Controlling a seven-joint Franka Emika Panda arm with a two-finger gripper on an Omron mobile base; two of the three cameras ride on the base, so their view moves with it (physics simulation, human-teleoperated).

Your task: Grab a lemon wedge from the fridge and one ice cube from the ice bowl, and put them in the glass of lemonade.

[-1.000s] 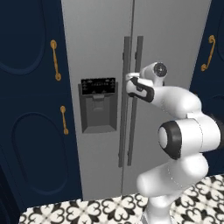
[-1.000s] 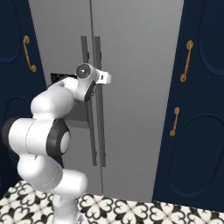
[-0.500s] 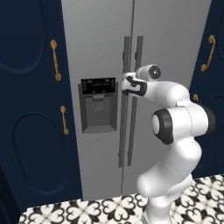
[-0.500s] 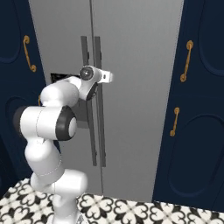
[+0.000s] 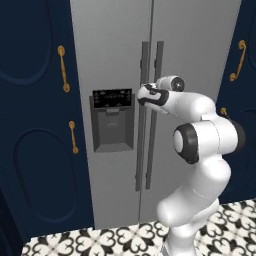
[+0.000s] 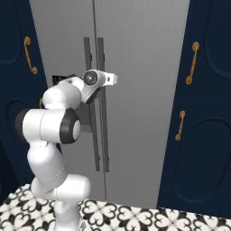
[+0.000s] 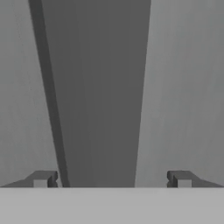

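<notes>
The tall grey fridge [image 5: 112,45] stands with both doors closed; it has a black control panel [image 5: 112,98] and a dispenser recess [image 5: 113,129]. Two long dark-grey handles run down its middle. My gripper [image 5: 142,95] is open at the right handle, at about the panel's height. In the hand view that handle [image 7: 98,87] runs up between my spread fingertips [image 7: 43,179], and my gripper [image 7: 113,179] holds nothing. In the right base view my hand [image 6: 92,80] covers the handles [image 6: 89,131]. The fridge's inside is hidden. The ice bowl is out of view.
Navy cabinets with brass handles flank the fridge on the left [image 5: 35,125] and right [image 6: 203,113]. The floor in front is patterned black-and-white tile [image 5: 100,242]. My own arm [image 5: 205,140] fills the space in front of the right door.
The elbow has swung up and folded in. The hand has edged slightly forward towards the right fridge handle. The doors have stayed closed.
</notes>
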